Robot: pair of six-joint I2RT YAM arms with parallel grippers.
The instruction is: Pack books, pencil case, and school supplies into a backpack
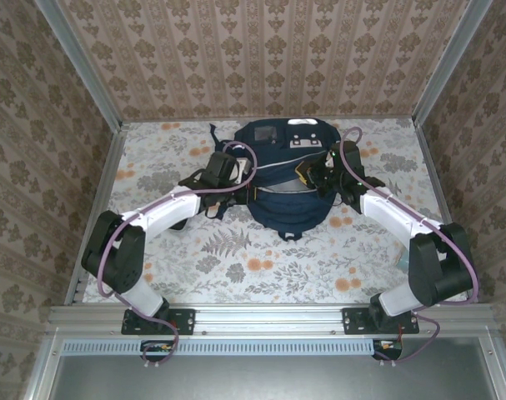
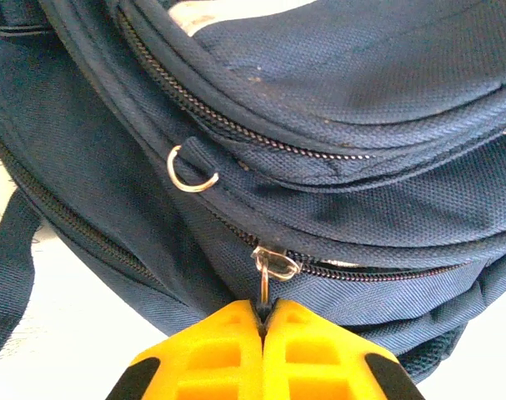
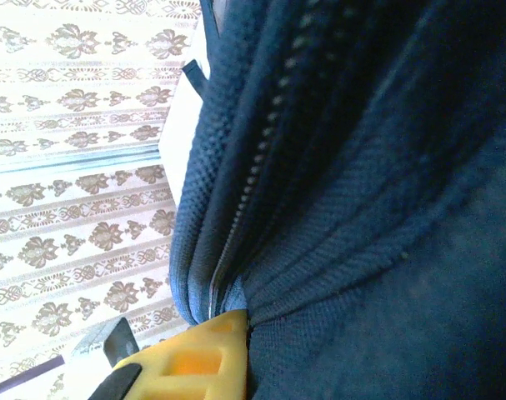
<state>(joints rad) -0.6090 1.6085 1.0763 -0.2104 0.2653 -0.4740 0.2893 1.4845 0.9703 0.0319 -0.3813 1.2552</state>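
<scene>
The navy backpack (image 1: 288,196) lies at the back middle of the table, its zipped side facing the arms. My left gripper (image 2: 263,310) is shut on the metal zipper pull (image 2: 264,283), which hangs from a slider (image 2: 278,262) on a lower zip. In the top view the left gripper (image 1: 246,173) sits at the bag's left flank. My right gripper (image 1: 319,179) is at the bag's upper right. Its one visible yellow finger (image 3: 204,352) presses into a fold of backpack fabric (image 3: 361,208) beside a zip, pinching it. A black case is partly hidden under my left arm.
A dark strap (image 2: 7,275) trails off the bag's left side, and a loose metal ring (image 2: 190,171) hangs on an upper seam. Patterned walls (image 1: 36,125) close in the floral table (image 1: 236,258) on three sides. Open tabletop lies in front of the bag.
</scene>
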